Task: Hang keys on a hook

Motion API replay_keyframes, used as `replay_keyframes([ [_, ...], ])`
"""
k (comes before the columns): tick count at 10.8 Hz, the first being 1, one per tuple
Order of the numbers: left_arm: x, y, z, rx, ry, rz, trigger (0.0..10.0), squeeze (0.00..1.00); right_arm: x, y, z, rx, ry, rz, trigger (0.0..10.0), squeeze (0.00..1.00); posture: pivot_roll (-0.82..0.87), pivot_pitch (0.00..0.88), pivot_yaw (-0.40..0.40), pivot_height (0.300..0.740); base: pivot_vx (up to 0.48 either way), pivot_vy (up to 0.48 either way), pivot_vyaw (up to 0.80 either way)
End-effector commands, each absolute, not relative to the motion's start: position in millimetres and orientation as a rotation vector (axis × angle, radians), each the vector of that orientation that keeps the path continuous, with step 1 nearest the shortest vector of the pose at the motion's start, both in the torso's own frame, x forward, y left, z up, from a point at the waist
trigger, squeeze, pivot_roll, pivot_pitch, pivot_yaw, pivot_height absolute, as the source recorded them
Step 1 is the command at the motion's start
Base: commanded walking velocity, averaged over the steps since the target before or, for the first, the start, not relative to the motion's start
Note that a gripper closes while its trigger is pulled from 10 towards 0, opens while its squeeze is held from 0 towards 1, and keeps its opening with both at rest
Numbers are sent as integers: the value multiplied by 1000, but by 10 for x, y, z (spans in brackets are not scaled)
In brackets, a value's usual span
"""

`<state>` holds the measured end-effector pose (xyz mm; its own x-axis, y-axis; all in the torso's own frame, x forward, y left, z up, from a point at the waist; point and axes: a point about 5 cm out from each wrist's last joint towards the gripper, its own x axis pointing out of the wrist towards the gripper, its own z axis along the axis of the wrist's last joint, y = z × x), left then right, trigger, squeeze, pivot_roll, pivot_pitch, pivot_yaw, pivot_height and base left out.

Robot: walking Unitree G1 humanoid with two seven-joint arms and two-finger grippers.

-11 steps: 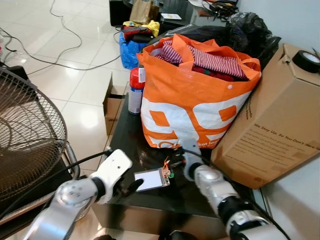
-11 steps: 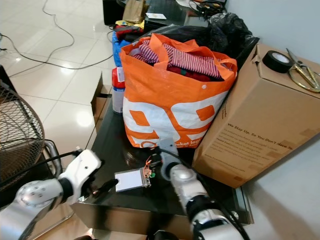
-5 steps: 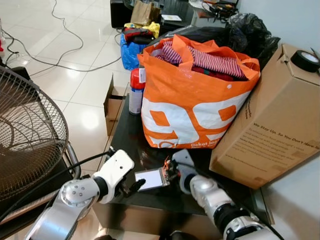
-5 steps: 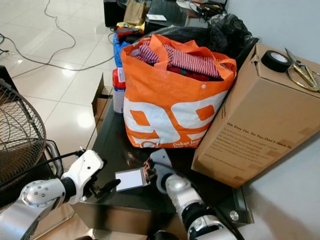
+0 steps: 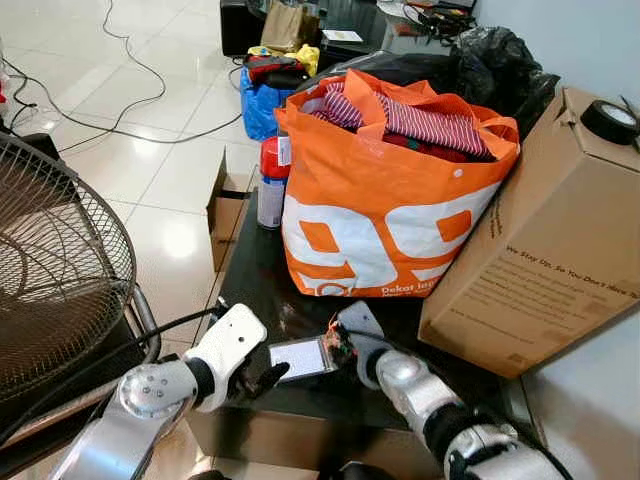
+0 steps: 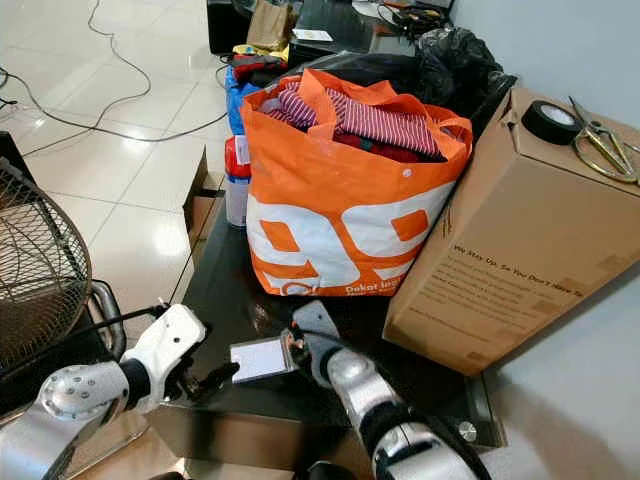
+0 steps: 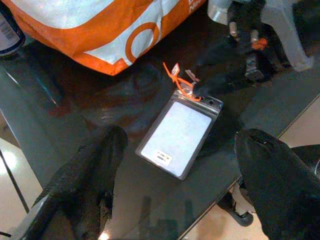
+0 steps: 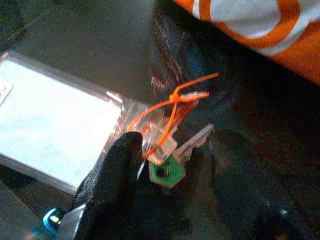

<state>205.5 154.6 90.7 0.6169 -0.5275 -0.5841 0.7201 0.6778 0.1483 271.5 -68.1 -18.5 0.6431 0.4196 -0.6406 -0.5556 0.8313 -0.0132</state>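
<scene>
A small bunch of keys (image 8: 167,172) with a green cap and an orange tie (image 8: 175,97) lies on the black glass table (image 5: 255,265), joined to a clear card holder (image 5: 300,356). My right gripper (image 8: 172,165) is down at the keys, with a black finger (image 8: 117,170) on each side of the green-capped key. It is also seen in the head view as the right gripper (image 5: 345,340). My left gripper (image 5: 262,375) stands open near the table's front edge, its fingers spread either side of the card holder (image 7: 177,137) without touching it.
A full orange shopping bag (image 5: 380,200) stands just behind the keys. A large cardboard box (image 5: 540,270) leans at the right with a tape roll (image 5: 610,120) on top. A spray can (image 5: 270,185) stands behind left. A floor fan (image 5: 50,260) is on the left.
My right gripper has come down and left onto the keys and its fingers have come in around them. The left gripper has barely moved.
</scene>
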Motion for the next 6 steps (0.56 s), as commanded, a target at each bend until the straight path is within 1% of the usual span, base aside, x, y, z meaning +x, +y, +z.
replay_keyframes([
  [1, 2040, 1523, 933, 405, 522, -743, 10000, 0, 2715, -710, -195, -232, 677, 566, 10000, 0, -12, 31, -175, 740, 0, 0, 0],
  [3, 2005, 1535, 944, 404, 525, -740, 10000, 0, 2702, -712, -219, -294, 685, 585, 10000, 0, -1, 40, -186, 740, 0, 0, 0],
  [4, 1977, 1541, 947, 403, 530, -740, 10000, 0, 2691, -750, -247, -323, 705, 570, 4392, 0, 5, 49, -191, 740, 0, 0, 0],
  [5, 1960, 1545, 947, 403, 534, -740, 10000, 0, 2689, -767, -255, -326, 711, 559, 3922, 0, 7, 52, -194, 740, 0, 0, 0],
  [6, 1939, 1555, 949, 402, 539, -738, 10000, 0, 2690, -762, -255, -310, 714, 557, 2039, 0, 9, 54, -194, 740, 0, 0, 0],
])
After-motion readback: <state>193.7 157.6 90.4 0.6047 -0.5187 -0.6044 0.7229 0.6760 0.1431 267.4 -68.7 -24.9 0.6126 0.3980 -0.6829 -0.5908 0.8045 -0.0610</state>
